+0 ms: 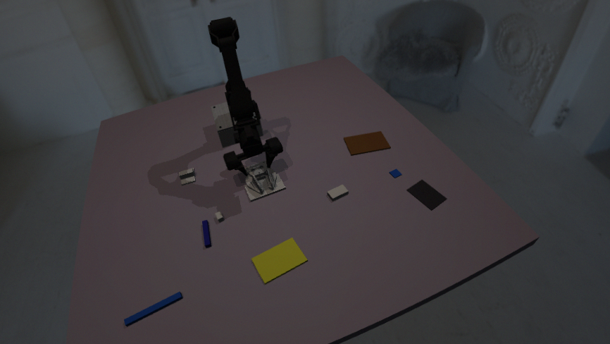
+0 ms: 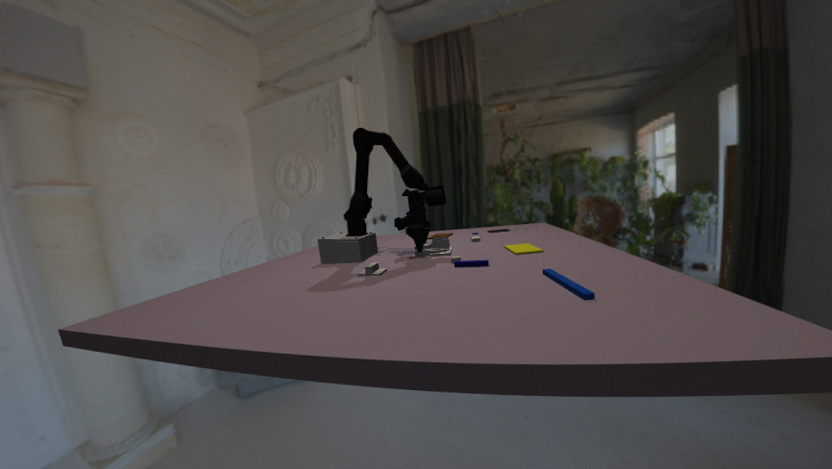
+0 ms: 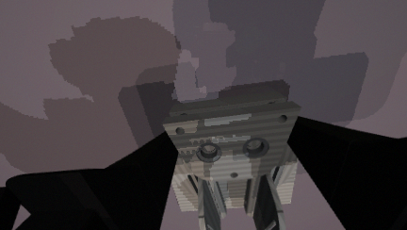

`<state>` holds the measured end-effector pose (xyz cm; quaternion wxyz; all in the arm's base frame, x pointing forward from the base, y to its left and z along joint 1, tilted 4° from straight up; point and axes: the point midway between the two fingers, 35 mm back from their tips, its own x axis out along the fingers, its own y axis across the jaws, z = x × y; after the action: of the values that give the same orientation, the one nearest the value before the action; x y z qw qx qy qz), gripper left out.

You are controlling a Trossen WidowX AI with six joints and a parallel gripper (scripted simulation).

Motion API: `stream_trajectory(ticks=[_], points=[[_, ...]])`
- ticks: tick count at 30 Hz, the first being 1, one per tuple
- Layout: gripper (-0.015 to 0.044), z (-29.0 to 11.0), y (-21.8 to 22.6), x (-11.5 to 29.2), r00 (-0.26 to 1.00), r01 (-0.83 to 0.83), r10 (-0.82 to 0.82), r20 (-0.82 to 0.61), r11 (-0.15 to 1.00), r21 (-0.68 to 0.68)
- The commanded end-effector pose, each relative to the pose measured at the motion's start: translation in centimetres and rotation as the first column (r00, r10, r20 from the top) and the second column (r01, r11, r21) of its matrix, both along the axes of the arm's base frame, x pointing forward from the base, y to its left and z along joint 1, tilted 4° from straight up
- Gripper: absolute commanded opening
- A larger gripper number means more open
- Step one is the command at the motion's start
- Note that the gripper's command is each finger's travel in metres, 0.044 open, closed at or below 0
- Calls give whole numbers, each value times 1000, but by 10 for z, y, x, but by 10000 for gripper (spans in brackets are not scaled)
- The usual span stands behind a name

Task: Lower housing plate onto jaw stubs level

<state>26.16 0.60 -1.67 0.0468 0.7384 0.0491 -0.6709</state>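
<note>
My gripper point(image 1: 258, 169) point(image 2: 419, 249) point(image 3: 227, 125) points down and is shut on the housing plate point(image 3: 233, 160), with a finger at each side edge. The grey plate has two large ringed holes and smaller corner holes. It lies over the rear of the pale base point(image 1: 279, 184) point(image 3: 287, 188) and looks roughly level. In the wrist view two grey jaws, one on the left point(image 3: 212, 217) and one on the right point(image 3: 268, 212), reach out from under the plate. The plate hides the stubs' lower parts, and I cannot tell whether it touches them.
A pale bracket point(image 1: 187, 181) point(image 2: 372, 269), a small white block point(image 1: 219, 216) and a dark blue bar point(image 1: 206, 233) point(image 2: 471, 263) lie left of the base. A yellow plate point(image 1: 279, 259) point(image 2: 523, 248) lies in front. A white block point(image 1: 337, 192) and an orange plate point(image 1: 367, 143) lie right.
</note>
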Motion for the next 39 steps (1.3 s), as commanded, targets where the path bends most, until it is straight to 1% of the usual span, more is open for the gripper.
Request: stream_trajectory(ticks=[1, 39], points=[[351, -4, 0, 2, 1000, -2, 2, 2, 1000, -2], [351, 1, 0, 1, 1000, -2, 2, 2, 1000, -2]])
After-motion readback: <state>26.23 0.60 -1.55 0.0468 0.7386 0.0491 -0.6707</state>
